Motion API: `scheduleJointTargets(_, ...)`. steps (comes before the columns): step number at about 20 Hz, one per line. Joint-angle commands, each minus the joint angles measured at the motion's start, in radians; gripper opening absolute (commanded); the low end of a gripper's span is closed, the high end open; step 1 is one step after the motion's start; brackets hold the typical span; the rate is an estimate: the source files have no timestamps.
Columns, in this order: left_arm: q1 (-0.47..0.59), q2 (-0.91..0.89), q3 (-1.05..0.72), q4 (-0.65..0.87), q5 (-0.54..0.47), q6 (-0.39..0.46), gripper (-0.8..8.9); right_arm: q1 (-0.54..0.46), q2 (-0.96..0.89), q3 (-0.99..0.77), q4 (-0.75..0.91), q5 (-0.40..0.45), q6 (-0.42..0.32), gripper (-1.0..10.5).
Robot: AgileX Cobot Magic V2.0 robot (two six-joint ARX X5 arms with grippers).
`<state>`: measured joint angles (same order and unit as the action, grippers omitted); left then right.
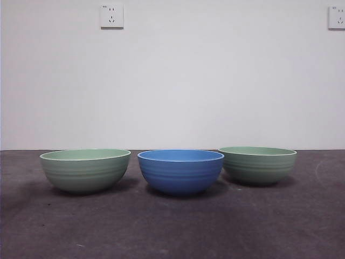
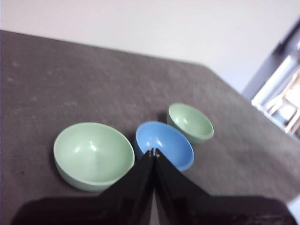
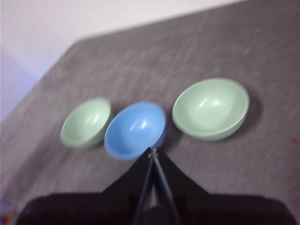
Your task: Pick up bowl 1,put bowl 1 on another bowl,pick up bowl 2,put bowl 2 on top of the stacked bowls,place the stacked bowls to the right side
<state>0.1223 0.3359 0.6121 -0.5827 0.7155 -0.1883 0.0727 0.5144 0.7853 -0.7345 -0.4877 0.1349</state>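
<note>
Three bowls are being shown in a row on a dark grey table [image 1: 172, 226], all upright and unstacked, in front of a white wall [image 1: 172, 81] with two sockets high on it. In the front view a pale green bowl [image 1: 85, 170] is sitting at the left, the blue bowl [image 1: 180, 171] is sitting in the middle and slightly nearer, and a second pale green bowl [image 1: 257, 164] is sitting at the right, a little farther back. The blue bowl and the right green bowl are being seen just beside each other, their rims overlapping in the front view; whether they are touching cannot be told. The left green bowl is standing apart from the blue one by a small gap.

Neither arm is being seen in the front view. The left gripper [image 2: 153, 152] is being held above the table on the near side of the bowls, its jaws pressed together with nothing between them. The right gripper [image 3: 153, 151] is likewise being held above the near side, jaws closed on nothing.
</note>
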Motion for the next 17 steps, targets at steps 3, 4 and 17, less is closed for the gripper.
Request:
scheduleJointTargets(3,-0.002,0.089,0.13,-0.175,0.077,0.201,-0.07,0.003,0.099,0.142,-0.201,-0.061,-0.199,-0.1)
scheduleJointTargets(4,-0.006,0.106,0.152,-0.21,0.09,0.227,-0.07,0.003,0.114,0.161,-0.233,-0.068,-0.216,-0.1)
scheduleJointTargets(17,-0.111,0.246,0.304,-0.593,0.049,0.429,-0.04,0.035,0.176,0.219,-0.456,-0.069,-0.293,0.0)
